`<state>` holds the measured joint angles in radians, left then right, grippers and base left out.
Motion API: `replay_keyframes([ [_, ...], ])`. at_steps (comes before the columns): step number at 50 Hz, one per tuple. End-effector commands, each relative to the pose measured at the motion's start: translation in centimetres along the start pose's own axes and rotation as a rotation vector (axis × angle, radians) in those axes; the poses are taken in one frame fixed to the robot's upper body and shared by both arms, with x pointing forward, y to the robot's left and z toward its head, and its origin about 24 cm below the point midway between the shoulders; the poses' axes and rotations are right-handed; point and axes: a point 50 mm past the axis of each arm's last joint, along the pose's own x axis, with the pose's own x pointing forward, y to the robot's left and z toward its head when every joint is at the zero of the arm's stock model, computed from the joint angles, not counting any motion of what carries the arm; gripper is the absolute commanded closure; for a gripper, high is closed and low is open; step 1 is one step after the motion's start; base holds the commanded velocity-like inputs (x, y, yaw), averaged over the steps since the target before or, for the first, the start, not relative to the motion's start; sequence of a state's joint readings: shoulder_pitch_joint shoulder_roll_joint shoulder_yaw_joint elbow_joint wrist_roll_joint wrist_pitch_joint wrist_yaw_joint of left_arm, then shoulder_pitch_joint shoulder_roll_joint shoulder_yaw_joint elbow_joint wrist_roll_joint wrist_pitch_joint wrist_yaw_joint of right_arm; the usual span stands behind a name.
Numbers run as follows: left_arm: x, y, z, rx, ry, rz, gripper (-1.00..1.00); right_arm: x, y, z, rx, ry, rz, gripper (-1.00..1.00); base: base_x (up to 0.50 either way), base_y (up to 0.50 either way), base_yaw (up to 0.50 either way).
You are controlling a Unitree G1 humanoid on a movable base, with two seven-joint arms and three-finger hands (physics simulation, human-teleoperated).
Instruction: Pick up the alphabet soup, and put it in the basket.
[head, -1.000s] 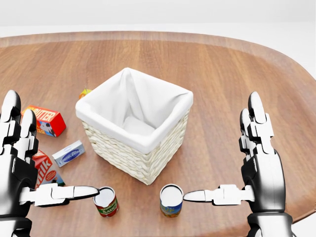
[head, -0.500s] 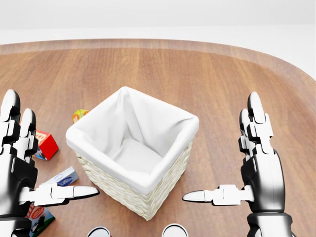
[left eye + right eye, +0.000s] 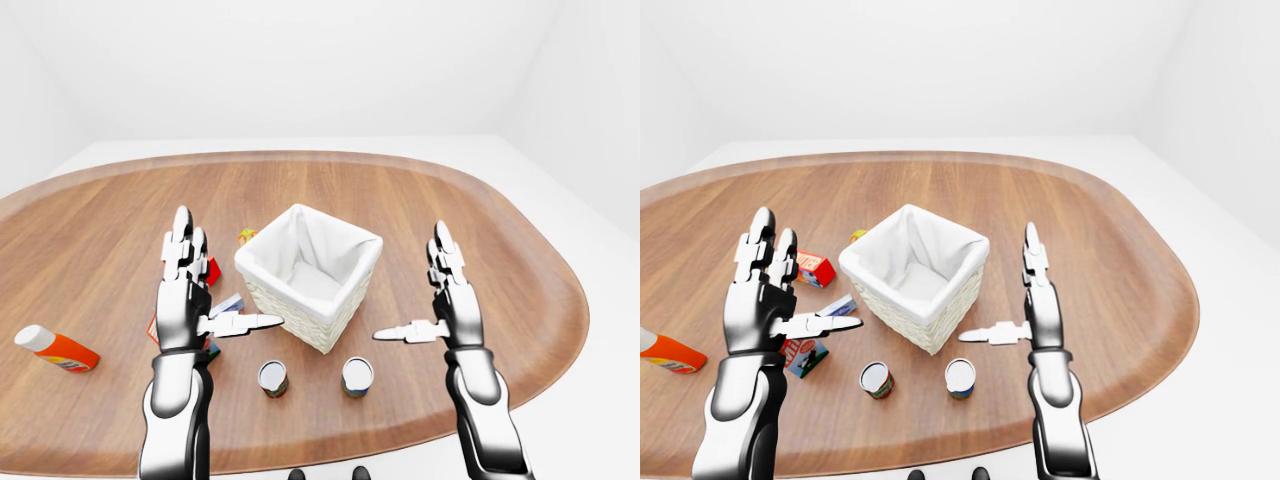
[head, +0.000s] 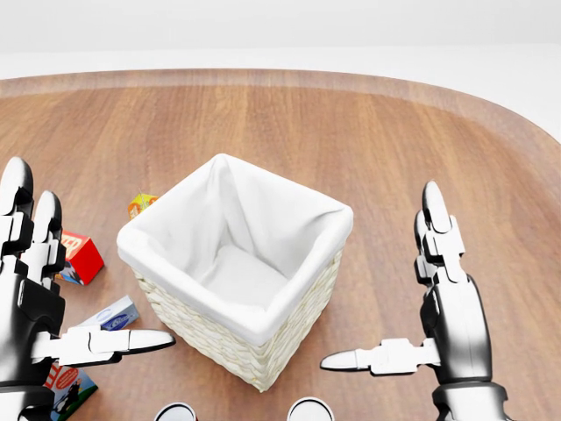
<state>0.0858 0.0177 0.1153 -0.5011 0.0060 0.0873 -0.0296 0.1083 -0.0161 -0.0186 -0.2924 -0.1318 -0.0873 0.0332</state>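
Basket (image 4: 237,263): white-lined wicker, in the middle of the wooden counter (image 3: 480,230).
Alphabet soup (image 3: 960,378): upright can just below the basket in the eye views, beside a red-labelled can (image 3: 876,380); which of the two is the soup I cannot tell for certain (labels too small to read).
Head view: shows only the two can tops at its bottom edge.
Left-eye view: alone shows all of an orange bottle (image 3: 55,349) lying at the far left.
Left hand (image 3: 185,295): fingers spread open, empty, raised left of the basket.
Right hand (image 3: 450,300): fingers spread open, empty, right of the basket.
Writing: red box (image 3: 814,268) and blue-white packet (image 4: 117,314) lettering unreadable.
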Motion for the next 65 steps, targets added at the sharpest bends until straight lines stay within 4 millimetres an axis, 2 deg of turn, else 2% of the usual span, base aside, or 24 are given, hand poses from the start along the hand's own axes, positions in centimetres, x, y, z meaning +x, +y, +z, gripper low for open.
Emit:
replay_keyframes([
  [1, 0.0, 0.0, 0.1, 0.000, -0.004, 0.002, -1.00, -0.9, 0.3, -1.8, -0.038, 0.089, 0.026, -1.00, 0.00, 0.00, 0.00],
  [10, 0.0, 0.0, 0.0, 0.001, -0.001, 0.003, -1.00, -1.8, -0.2, -1.7, -0.059, 0.100, 0.026, -1.00, 0.00, 0.00, 0.00],
  [20, 0.1, -0.1, -0.2, 0.006, 0.007, 0.003, -1.00, -3.8, -0.2, -4.3, -0.086, 0.236, 0.040, -1.00, 0.00, 0.00, 0.00],
  [23, 0.0, -0.1, -0.2, 0.006, 0.006, 0.004, -1.00, -4.6, -0.4, -5.7, -0.091, 0.305, 0.044, -1.00, 0.00, 0.00, 0.00],
  [26, 0.0, -0.1, -0.1, 0.007, 0.006, 0.004, -1.00, -5.0, -0.3, -5.9, -0.092, 0.323, 0.046, -1.00, 0.00, 0.00, 0.00],
  [46, 0.1, -0.1, 0.0, 0.003, -0.001, 0.003, -1.00, -6.6, 0.9, -7.3, -0.135, 0.404, 0.139, -1.00, 0.00, 0.00, 0.00],
  [65, 0.1, -0.1, -0.2, 0.004, 0.008, 0.004, -1.00, -8.1, 2.6, -10.1, -0.217, 0.526, 0.229, -1.00, 0.00, 0.00, 0.00],
])
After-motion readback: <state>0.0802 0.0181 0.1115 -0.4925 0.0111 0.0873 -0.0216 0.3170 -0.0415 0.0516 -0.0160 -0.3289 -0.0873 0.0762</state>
